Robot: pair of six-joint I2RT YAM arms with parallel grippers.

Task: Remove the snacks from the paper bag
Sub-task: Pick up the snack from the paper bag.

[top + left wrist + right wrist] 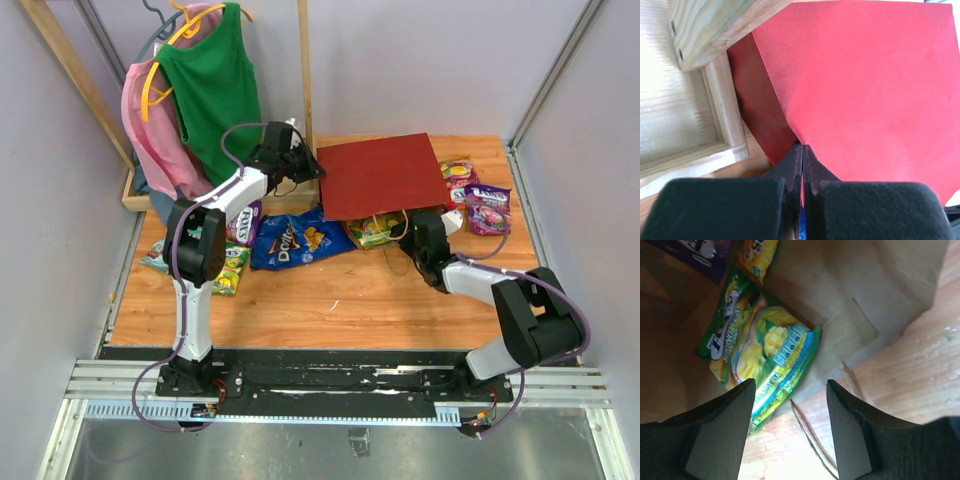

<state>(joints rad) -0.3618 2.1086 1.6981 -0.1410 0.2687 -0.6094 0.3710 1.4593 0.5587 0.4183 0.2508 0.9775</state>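
Pinching the paper bag [865, 100], left end effector [802, 149] closed; right end effector [790, 386] gapes.

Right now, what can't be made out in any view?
Top view: the paper bag has a red wall that hides whatever lies deeper inside.
Right wrist view: the purple packet and yellow packet are cut off by the top edge.
Left wrist view: the left end effector itself hides the pinched bag edge.
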